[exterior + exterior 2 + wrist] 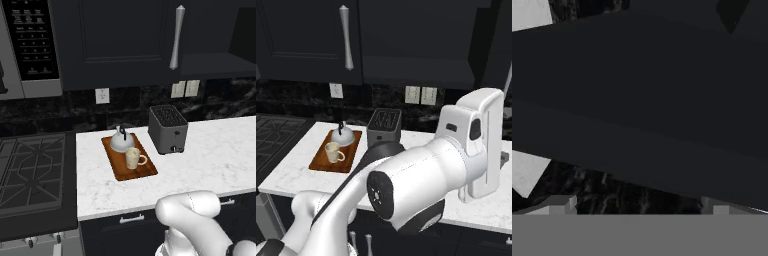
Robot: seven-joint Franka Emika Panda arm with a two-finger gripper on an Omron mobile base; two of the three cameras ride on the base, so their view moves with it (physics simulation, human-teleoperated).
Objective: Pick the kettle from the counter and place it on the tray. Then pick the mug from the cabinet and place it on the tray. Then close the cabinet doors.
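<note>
The silver-grey kettle (120, 140) (343, 136) and the cream mug (133, 158) (332, 152) both stand on the reddish-brown tray (146, 171) (321, 162), which lies on the white counter (210, 150) (286, 175). The cabinet's left door (120, 40) (301, 40) is shut. Its right half (220, 60) (416, 70) gapes, with a dark shelf inside. The right door (497, 45) stands out at the right edge. My gripper (637, 207) is open, fingertips (559, 205) spread wide, close against a dark panel (642, 110). Nothing sits between the jaws.
A boxy grey toaster (168, 129) (385, 125) stands right of the tray. The black stovetop (30, 170) lies left of the counter, with the microwave (30, 45) above it. My own arm (426, 180) blocks much of the right base view.
</note>
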